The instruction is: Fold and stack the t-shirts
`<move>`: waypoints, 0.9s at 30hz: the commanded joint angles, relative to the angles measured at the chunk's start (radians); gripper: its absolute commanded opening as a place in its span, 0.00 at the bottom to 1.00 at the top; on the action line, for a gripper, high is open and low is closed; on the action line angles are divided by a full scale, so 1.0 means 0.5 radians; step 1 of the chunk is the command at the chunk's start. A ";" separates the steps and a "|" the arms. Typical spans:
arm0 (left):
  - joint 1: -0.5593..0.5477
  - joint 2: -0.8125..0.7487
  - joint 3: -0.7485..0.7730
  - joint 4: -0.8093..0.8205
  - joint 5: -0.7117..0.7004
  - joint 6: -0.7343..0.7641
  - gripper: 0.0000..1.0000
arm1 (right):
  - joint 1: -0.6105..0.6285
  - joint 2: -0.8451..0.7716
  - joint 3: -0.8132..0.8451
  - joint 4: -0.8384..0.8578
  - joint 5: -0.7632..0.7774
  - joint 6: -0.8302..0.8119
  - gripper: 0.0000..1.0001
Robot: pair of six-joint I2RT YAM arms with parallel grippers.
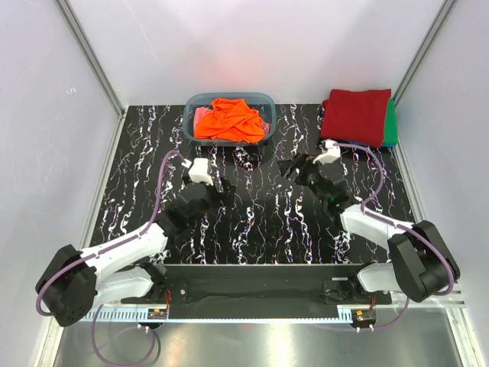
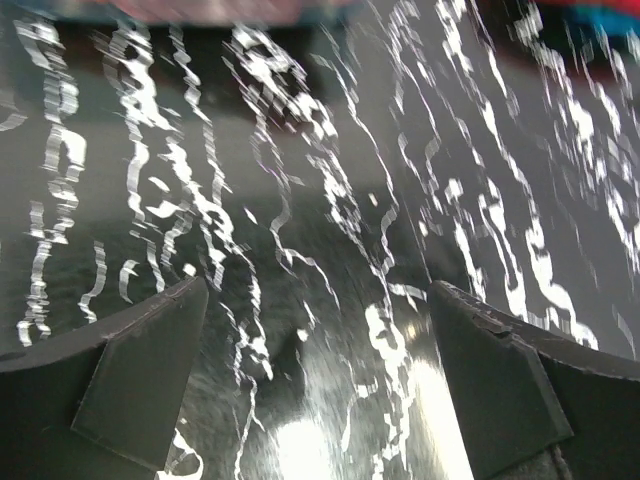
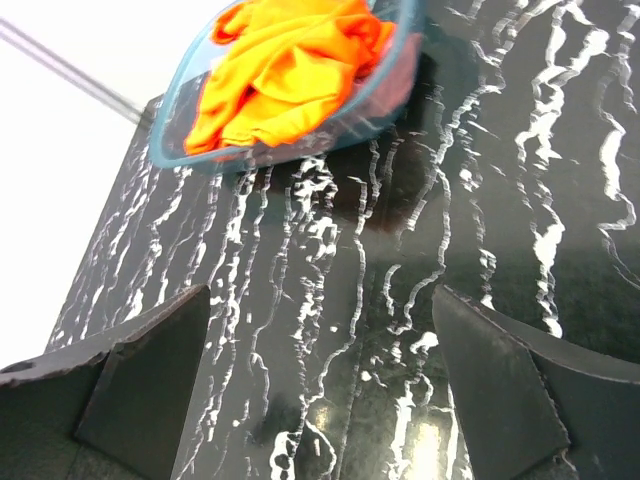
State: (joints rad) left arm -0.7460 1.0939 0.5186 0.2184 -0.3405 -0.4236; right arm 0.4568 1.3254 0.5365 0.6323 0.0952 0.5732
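Observation:
A bright orange t-shirt (image 1: 229,121) lies crumpled in the blue-grey tub (image 1: 190,107) at the back centre, with a bit of salmon-pink shirt (image 1: 200,115) under it. A dark red folded shirt (image 1: 355,115) lies on a green one (image 1: 392,121) at the back right. My left gripper (image 1: 224,189) is open and empty above the bare table (image 2: 315,340). My right gripper (image 1: 291,170) is open and empty (image 3: 320,350), facing the tub (image 3: 300,150) and the orange shirt (image 3: 290,60).
The table (image 1: 252,222) is black with white marbling, walled in by white panels at the back and both sides. A blue cloth edge (image 1: 388,142) shows under the folded stack. Both arm bases stand at the near edge.

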 commanded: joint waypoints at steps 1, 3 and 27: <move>0.038 -0.089 0.000 0.195 -0.270 -0.137 0.99 | -0.006 0.106 0.303 -0.046 -0.248 -0.152 1.00; 0.056 -0.101 -0.037 0.277 -0.252 -0.131 0.99 | -0.002 0.251 0.573 -0.515 -0.240 -0.174 1.00; 0.259 -0.108 -0.132 0.376 -0.058 -0.266 0.99 | 0.004 1.810 2.853 -1.896 -0.184 -0.566 0.88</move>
State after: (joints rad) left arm -0.6228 1.0424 0.4492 0.3332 -0.3817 -0.5442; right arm 0.4564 2.2078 1.8637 -0.2733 0.0261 0.3275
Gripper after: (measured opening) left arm 0.987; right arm 0.883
